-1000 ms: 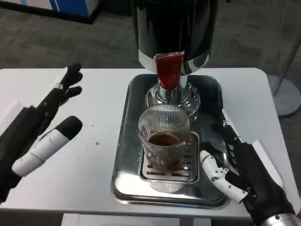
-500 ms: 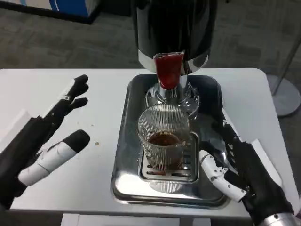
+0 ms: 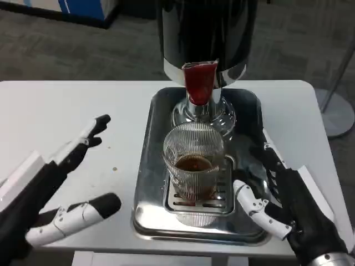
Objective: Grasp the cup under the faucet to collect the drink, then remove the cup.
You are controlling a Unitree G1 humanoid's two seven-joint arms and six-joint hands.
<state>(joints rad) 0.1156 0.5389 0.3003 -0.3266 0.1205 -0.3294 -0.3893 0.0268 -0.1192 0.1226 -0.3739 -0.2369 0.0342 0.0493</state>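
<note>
**A:** Surface and surroundings?

**B:** A white rectangular table (image 3: 83,105) is standing on grey patterned carpet (image 3: 66,50). A blue-and-white cabinet base (image 3: 72,6) is showing at the far left edge of the floor, and a round grey stand base with a thin pole (image 3: 335,108) is sitting on the floor to the right of the table.

**A:** Landmark item?

**B:** A shiny rectangular stainless steel tray (image 3: 145,160) is lying on the table, right of centre. Everything else is being listed against it.

**A:** Contents of the tray?

**B:** A tall black-and-chrome drink dispenser (image 3: 206,33) is standing at the tray's far end, its red tap lever (image 3: 198,82) pointing toward the near end. A slotted metal drip grate (image 3: 224,194) is lying in the tray's near half. The ribbed clear glass cup (image 3: 193,160) is standing upright on that grate, directly below the tap, and is holding dark brown liquid in its lower part.

**A:** Hands?

**B:** The left hand (image 3: 61,188) is hovering over the bare table well to the left of the tray, fingers spread apart and gripping nothing; one black-tipped finger is pointing toward the tray's near left corner. The right hand (image 3: 285,202) is sitting over the tray's near right corner, fingers apart and holding nothing. Its white thumb is lying just beside the grate, near the cup but apart from it.
</note>
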